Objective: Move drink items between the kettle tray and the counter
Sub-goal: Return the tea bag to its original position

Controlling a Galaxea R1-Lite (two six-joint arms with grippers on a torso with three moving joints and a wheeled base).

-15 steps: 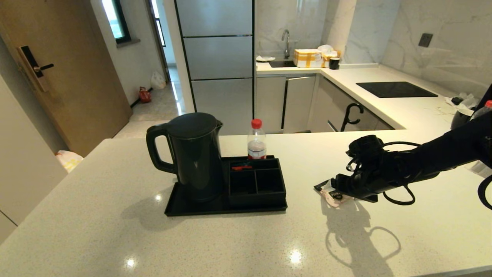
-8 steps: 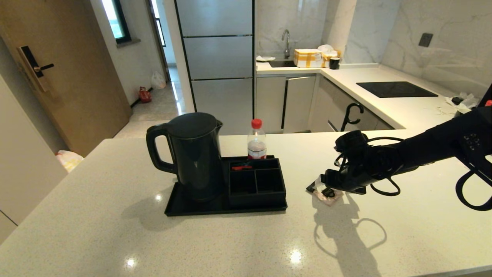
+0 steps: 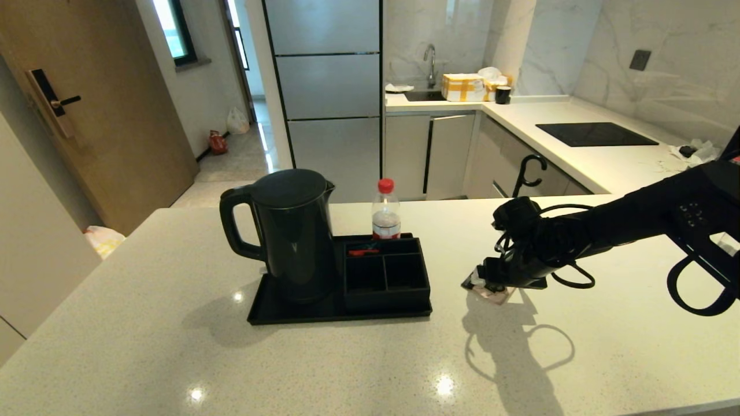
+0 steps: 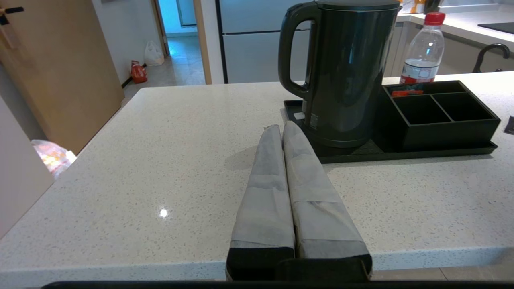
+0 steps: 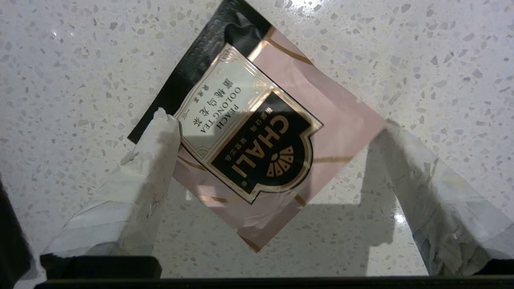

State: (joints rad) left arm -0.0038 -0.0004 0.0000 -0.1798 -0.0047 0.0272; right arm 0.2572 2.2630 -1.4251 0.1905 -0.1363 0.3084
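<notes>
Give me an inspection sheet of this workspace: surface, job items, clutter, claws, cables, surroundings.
Surface: counter, pale speckled stone, glossy.
Job items: kettle upright on the tray; pink tea sachet flat on the counter, to the right of the tray.
Clutter: red-capped bottle behind the tray; a small red item in the tray's back compartment.
Claws: right claw open, low over the sachet, a finger at each side; left claw shut, near the counter's front edge, pointing at the kettle.
Cables: black loops hang from the right arm.
Surroundings: fridge, sink tap, cooktop, door.
</notes>
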